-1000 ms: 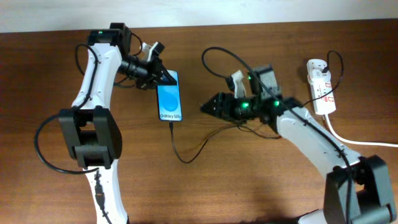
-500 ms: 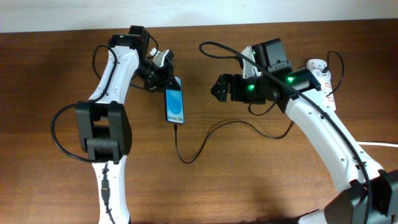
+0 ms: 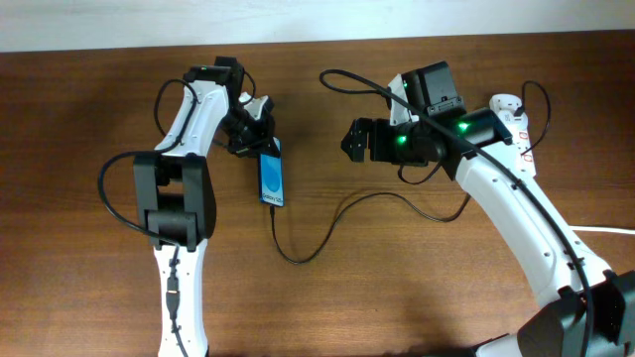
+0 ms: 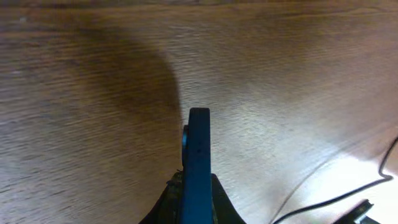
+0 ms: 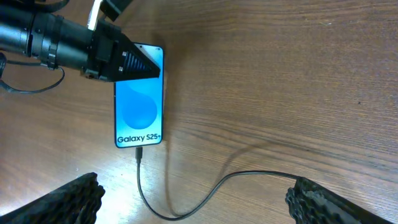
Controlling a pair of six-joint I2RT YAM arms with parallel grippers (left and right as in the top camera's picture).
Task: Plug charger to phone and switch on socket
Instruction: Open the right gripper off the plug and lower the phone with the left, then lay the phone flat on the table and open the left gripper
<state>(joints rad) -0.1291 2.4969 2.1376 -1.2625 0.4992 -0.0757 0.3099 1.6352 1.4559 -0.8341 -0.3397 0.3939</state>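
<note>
The phone [image 3: 272, 180] is held tilted, not yet flat on the table, with its blue screen up; it also shows in the right wrist view [image 5: 139, 102]. My left gripper [image 3: 260, 145] is shut on the phone's top end; the left wrist view shows the phone edge-on [image 4: 198, 155] between the jaws. The charger's black cable [image 3: 317, 243] has its plug tip [image 5: 139, 154] at the phone's bottom port. My right gripper [image 3: 355, 139] is open and empty, raised above the table to the right of the phone, with the cable [image 5: 205, 193] below its jaws [image 5: 196, 205]. The socket [image 3: 518, 121] lies at the far right, partly behind my right arm.
The socket's thick white cord [image 3: 585, 229] runs off the right edge. The black cable loops over the table's middle and passes under my right arm. A pale wall edge [image 3: 317, 20] runs along the back of the table.
My left gripper has shifted the phone slightly left and turned it straighter. My right gripper lifted away from the cable a second ago and has stayed still since.
</note>
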